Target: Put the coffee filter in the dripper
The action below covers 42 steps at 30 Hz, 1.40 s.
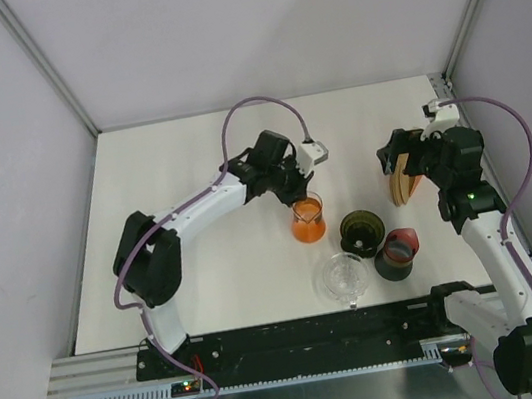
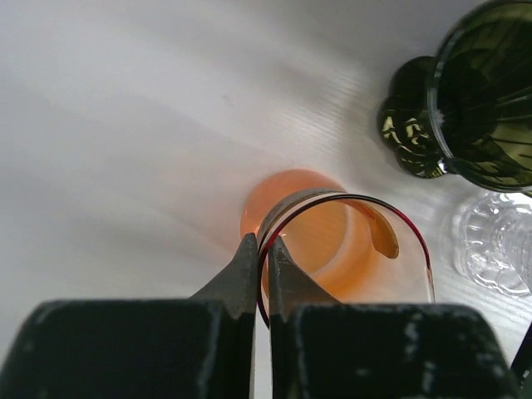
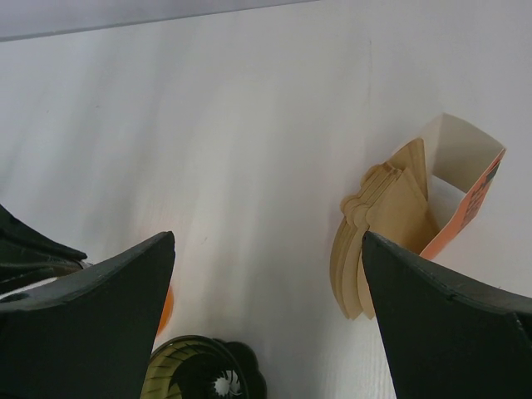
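The stack of brown paper coffee filters (image 3: 374, 241) stands on edge in an open white and orange carton (image 3: 457, 154). It sits beyond and to the right of the dark green ribbed glass dripper (image 1: 360, 229) on the white surface (image 1: 188, 151). The right end effector (image 3: 266, 249) hovers on the dripper's side of the stack, jaws spread wide and holding nothing. The left end effector (image 2: 259, 253) is pressed together on the rim of the orange glass beaker (image 2: 332, 241), just left of the dripper. The step in hand looks like moving the orange beaker. To fetch a single filter next, the right arm should move away from the dripper until one finger slips behind the outermost sheet only. It should then close gently on the scalloped top edge and lift straight up so the carton does not tip.
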Available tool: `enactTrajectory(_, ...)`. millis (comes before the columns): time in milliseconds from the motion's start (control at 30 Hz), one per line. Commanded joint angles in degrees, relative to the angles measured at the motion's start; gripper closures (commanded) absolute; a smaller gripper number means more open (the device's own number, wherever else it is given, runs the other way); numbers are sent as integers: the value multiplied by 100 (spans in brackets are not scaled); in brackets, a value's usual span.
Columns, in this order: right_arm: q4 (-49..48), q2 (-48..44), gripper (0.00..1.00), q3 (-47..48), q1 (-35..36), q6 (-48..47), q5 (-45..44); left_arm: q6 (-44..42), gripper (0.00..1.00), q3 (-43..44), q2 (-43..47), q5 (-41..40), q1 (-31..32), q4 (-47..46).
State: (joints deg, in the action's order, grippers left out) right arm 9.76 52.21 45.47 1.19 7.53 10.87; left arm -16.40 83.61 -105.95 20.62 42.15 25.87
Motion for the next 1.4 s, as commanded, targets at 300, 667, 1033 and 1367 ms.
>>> enactTrajectory(300,-195,125,1,268,-62,188,109,2102,100,321,434,-845,-2615,-168)
enactTrajectory(667,-104,168,4,262,281,97,-185,2689,100,0,279,-1069,-3450,-671)
enactTrajectory(1033,38,202,7,268,1083,-448,20,2633,100,-620,480,-980,-3514,-1229)
enactTrajectory(1367,92,160,7,351,1409,-583,-97,2167,100,-1211,1290,-1794,-2854,-1247)
